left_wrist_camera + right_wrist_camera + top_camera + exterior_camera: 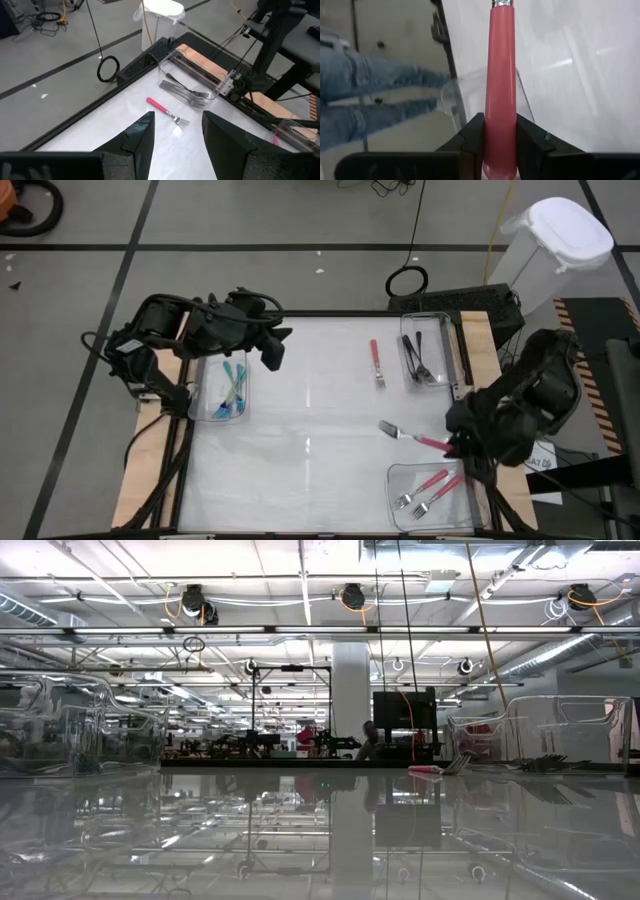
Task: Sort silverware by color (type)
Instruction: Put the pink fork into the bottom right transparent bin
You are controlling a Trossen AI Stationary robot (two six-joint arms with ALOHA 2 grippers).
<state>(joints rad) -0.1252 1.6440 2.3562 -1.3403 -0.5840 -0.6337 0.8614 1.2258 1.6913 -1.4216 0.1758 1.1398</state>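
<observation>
- Right gripper [499, 142] is clamped on the handle of a pink-handled fork [408, 436]; the fork is held out over the white table [300, 470], tines pointing toward the table's middle, just above the near right bin [395, 480]; in the right wrist view the pink handle [500, 75] is seen pinched between the two dark fingers.
- Near right bin is seen to hold two more pink forks [428, 490].
- Left gripper [177, 137] is held over the table's far left part, beside the left bin [205, 395]; its fingers are spread apart and nothing is held between them.
- Teal-handled forks [234, 388] are lying in the left bin.
- Black forks [418, 358] are lying in the far right bin [445, 330]; a loose pink fork [377, 363] is lying on the table just beside that bin, apart from it.
</observation>
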